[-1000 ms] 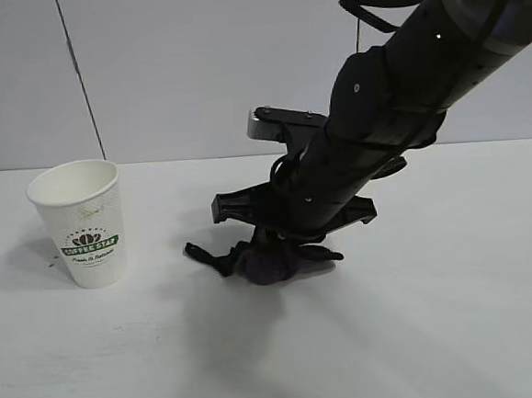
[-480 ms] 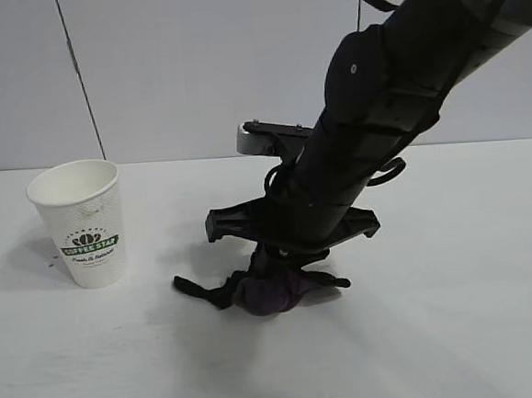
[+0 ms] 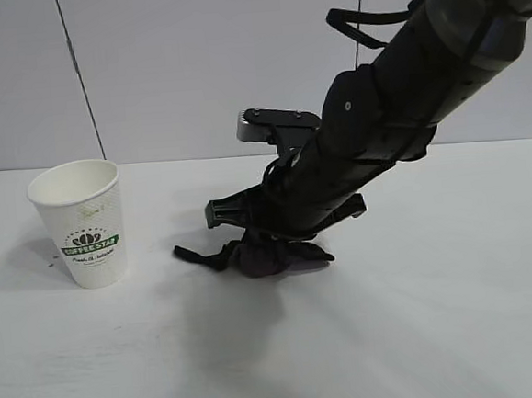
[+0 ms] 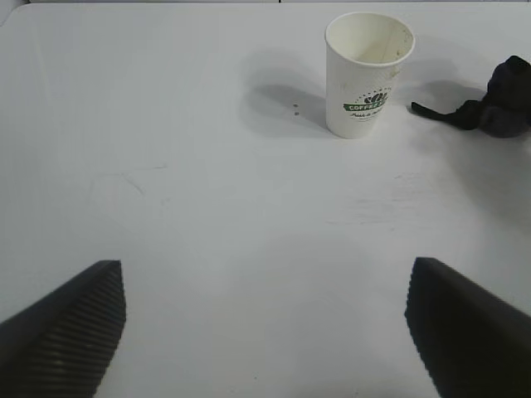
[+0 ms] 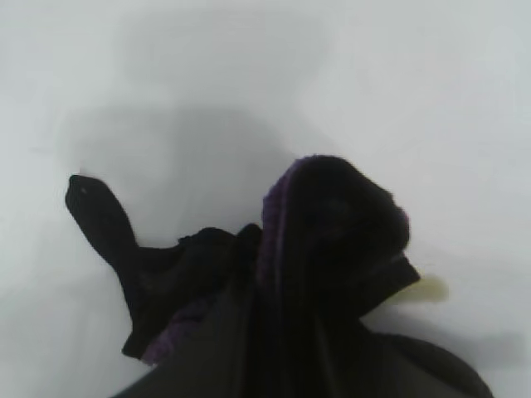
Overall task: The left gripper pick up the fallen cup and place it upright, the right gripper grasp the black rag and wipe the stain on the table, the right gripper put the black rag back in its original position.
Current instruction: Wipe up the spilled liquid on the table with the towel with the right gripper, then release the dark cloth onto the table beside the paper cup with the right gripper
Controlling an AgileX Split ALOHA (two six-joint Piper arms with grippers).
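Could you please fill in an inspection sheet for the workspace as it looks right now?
Surface: white table; pale stain beside the rag.
Job's things: cup upright; black rag bunched on the table.
Clutter: tiny dark specks beside the cup.
Grippers: right gripper shut on the rag, pressing it to the table; left gripper open, apart from the cup.
Cables: black loop on the right arm.
Surroundings: plain grey wall panels.

1. A plain pale grey wall [image 3: 191, 67] stands at the back.
2. Two thin dark lines [image 3: 78, 75] run down it.
3. Soft light makes faint shadows.
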